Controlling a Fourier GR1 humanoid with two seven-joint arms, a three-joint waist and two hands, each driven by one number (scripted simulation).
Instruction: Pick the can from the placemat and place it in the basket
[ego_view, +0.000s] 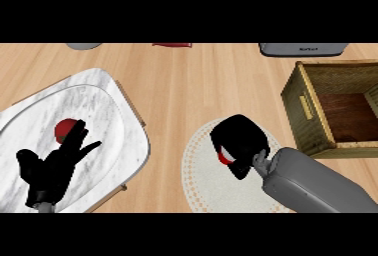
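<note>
Right hand (238, 139) round a mostly hidden red can (224, 158), over placemat (196, 172).

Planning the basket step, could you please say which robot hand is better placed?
The right robot hand: it is curled round the can over the placemat, nearer the basket. The left robot hand rests open at the far left.

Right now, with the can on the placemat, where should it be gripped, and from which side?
Probably round its curved side, coming from above. The right hand curls over the can that way, hiding all but a red and white patch. The placemat lies flat beneath, and the basket stands open to the right.
</note>
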